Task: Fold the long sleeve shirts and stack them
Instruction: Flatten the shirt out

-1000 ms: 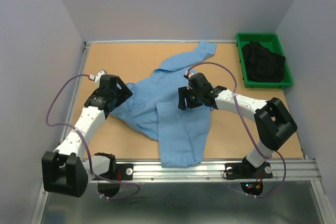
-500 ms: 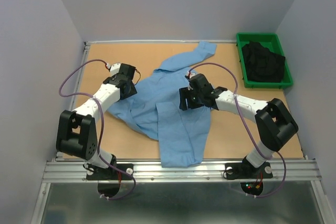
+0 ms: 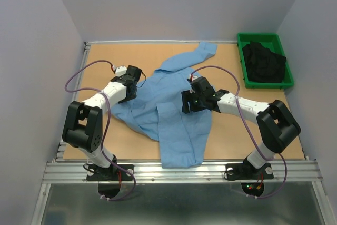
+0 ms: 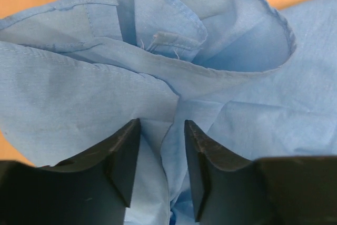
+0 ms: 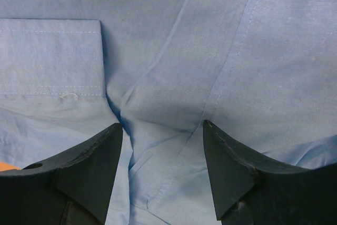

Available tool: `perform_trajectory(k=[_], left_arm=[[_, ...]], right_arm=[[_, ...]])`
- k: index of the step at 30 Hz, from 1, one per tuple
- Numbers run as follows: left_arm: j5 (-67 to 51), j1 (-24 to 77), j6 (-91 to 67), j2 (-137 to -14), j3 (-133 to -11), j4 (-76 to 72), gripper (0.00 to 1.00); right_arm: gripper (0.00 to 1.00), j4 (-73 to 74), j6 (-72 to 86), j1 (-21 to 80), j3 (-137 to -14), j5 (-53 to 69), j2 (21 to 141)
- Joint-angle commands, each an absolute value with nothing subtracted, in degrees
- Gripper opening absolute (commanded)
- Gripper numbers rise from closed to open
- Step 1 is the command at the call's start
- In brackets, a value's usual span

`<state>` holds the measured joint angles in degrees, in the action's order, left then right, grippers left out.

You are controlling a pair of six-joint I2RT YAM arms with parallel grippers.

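Shirt [image 3: 171,122], light blue, lies spread over the middle of my table [image 3: 105,59], one sleeve reaching to the far right and the hem at the near edge. On its left side my left gripper [image 4: 162,125] is down on the cloth, jaws narrow but apart, astride a raised fold. At the centre my right gripper [image 5: 163,125] presses on the fabric, jaws wide, a wrinkle between them. At far right sits a green bin [image 3: 263,37] with dark cloth [image 3: 263,61] inside.
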<state>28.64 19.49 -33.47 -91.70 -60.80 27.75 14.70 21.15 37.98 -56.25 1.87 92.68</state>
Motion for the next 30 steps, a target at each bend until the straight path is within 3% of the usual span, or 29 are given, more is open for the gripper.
perform_trajectory(k=[1, 9, 15, 30], left_arm=[[32.43, 19.60, -34.45, -91.06, -61.79, 29.53, 0.40], [34.63, 19.51, -35.59, -85.26, -58.72, 30.76, 0.01], [34.98, 18.90, -37.97, -80.52, -56.78, 34.44, 0.00], [29.18, 18.11, -47.98, -51.69, -53.96, 55.45, 0.05]], right_arm=[[0.68, 13.18, 20.57, 38.23, -55.20, 0.44, 90.35], [0.68, 13.18, 20.57, 38.23, -55.63, 0.61, 90.96], [0.68, 13.18, 20.48, 38.23, -56.51, 0.97, 90.97], [0.68, 13.27, 22.41, 38.32, -58.62, -1.56, 91.32]])
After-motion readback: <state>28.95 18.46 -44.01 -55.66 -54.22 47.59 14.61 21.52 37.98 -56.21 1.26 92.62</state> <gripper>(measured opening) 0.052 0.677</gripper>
